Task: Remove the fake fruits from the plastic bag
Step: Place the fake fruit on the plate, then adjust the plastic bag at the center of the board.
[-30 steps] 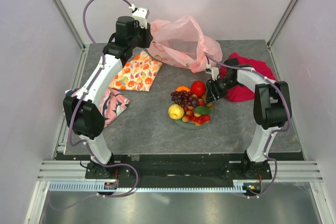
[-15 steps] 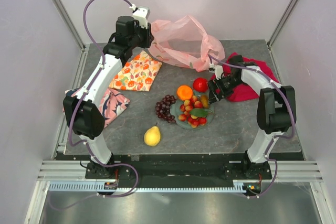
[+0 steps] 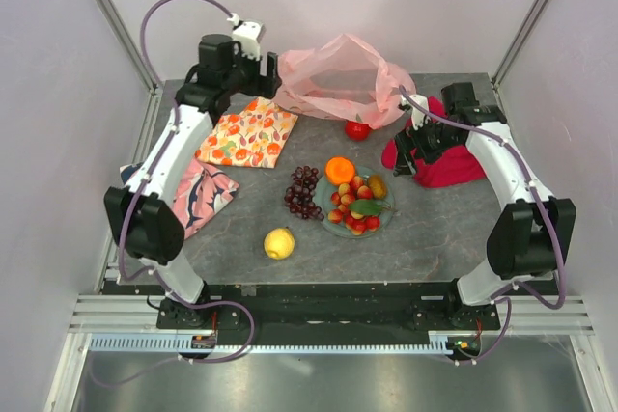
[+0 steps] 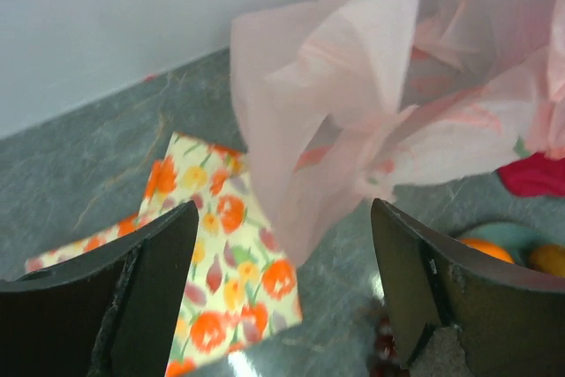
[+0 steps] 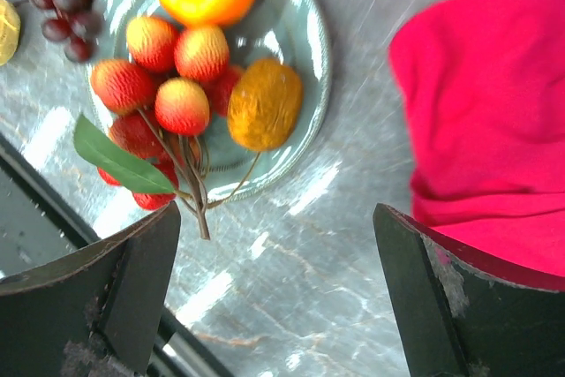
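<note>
Grey marbled tabletop (image 3: 425,238), boxed in by pale walls, is carrying everything. The left gripper (image 4: 282,214) is being held with its fingers spread wide and nothing clamped. The plastic bag (image 3: 333,79) is billowing just ahead of it, with a fold of pink film hanging down between the two fingers. Whether that fold is being touched cannot be told. The fruit-printed cloth (image 3: 249,132) is lying below and to one side of this claw. The right gripper (image 5: 278,211) is likewise being kept fully apart and empty. A plate (image 5: 309,15) of small red pieces (image 5: 181,103) is sitting just ahead of one finger and a red cloth (image 5: 494,103) beside the other. The fake fruits are being seen outside the bag. The red apple (image 3: 357,128) is lying just beside the bag's mouth. The orange (image 3: 339,170) is at the plate's far rim, the grape bunch (image 3: 304,192) is beside the plate, and a yellow fruit (image 3: 279,243) is well apart toward the near edge. No fruit is being made out through the film. The bag is being judged feather-light, limp and slithery. It is best pinched at a bunched fold or a handle loop, never on flat film. The fruits are being judged light, hard and glossy, so they are prone to rolling and squirting out. Each round one is best taken across its widest part, and the grapes at the cluster's middle.
</note>
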You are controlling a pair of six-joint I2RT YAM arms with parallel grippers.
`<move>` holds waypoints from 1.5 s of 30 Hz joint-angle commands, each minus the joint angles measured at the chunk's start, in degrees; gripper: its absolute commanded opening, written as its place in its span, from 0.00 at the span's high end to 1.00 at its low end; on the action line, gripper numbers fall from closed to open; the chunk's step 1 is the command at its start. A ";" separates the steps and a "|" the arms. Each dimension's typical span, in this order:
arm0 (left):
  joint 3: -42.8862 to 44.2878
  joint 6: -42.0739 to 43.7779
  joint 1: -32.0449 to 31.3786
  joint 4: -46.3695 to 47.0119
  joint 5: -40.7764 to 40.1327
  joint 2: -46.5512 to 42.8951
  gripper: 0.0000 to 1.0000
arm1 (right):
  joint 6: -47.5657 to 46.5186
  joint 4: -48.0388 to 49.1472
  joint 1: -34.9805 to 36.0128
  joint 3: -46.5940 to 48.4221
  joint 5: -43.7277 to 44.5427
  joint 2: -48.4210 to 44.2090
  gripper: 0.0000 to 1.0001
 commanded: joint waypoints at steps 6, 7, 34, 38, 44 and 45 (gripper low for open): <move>-18.23 2.25 8.36 -9.74 17.10 -23.36 0.07 | 7.81 8.42 0.97 5.25 3.22 4.66 0.02; -21.64 1.55 8.36 -9.83 17.48 -24.85 0.02 | 10.08 9.12 1.24 6.48 3.66 7.72 0.02; -27.22 0.66 8.01 -12.91 26.01 -18.37 0.01 | 18.80 16.17 8.71 25.00 18.42 22.97 0.02; -24.15 0.66 7.57 -12.12 27.06 -15.38 0.02 | 20.47 14.05 8.71 15.48 17.99 17.86 0.02; -20.28 1.01 7.22 -12.29 27.77 -12.47 0.03 | 22.41 11.50 7.57 14.67 20.70 23.38 0.02; -20.10 1.19 7.31 -12.21 27.68 -12.21 0.03 | 22.24 10.54 7.39 15.80 20.45 24.09 0.02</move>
